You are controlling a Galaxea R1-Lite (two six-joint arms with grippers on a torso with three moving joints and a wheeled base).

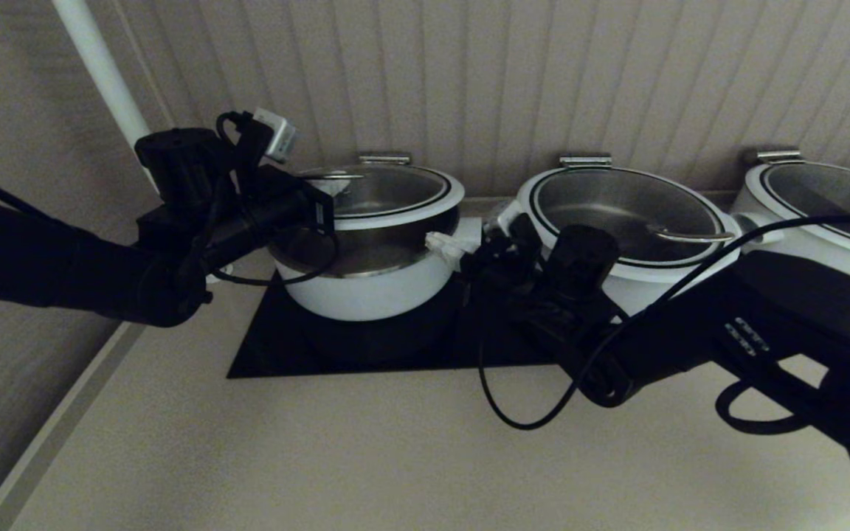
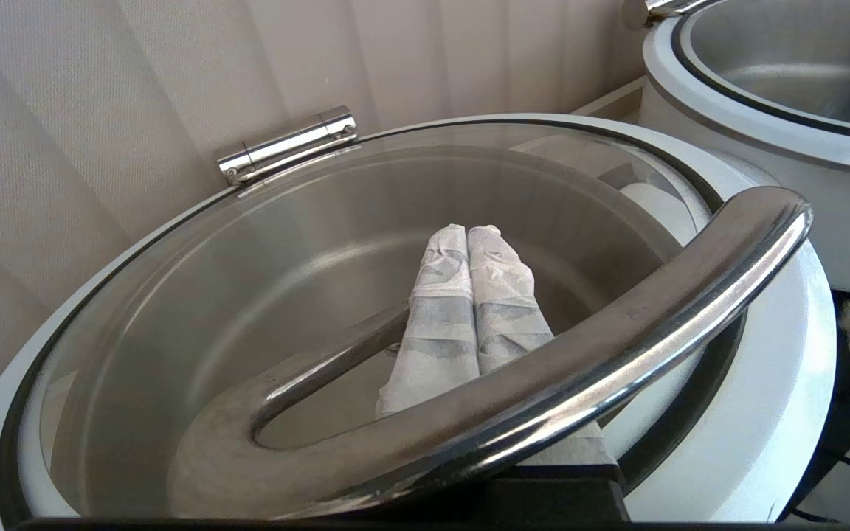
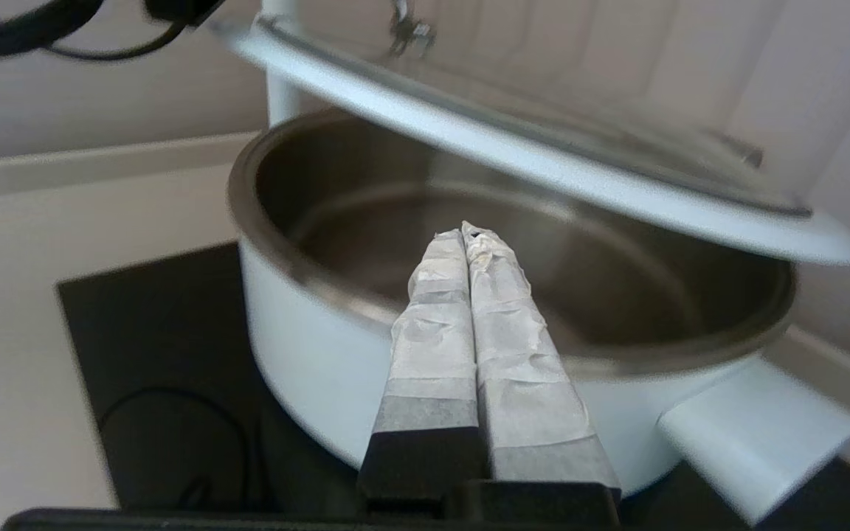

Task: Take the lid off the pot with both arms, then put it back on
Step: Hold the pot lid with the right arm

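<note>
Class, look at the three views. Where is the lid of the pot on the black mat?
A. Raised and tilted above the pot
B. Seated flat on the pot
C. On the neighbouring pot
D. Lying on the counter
A: the lid hangs tilted above the pot, a gap exposing the steel bowl, with the left gripper hooked under its handle.

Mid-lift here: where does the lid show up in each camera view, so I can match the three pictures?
Head view: the lid sits tilted above the pot, left of centre, by the left gripper.
Left wrist view: the lid fills the picture, its steel handle lying across the left gripper's shut fingers.
Right wrist view: the lid hangs slanted over the open pot, beyond the right gripper.
Shared landmark: the lid's white rim.
</note>
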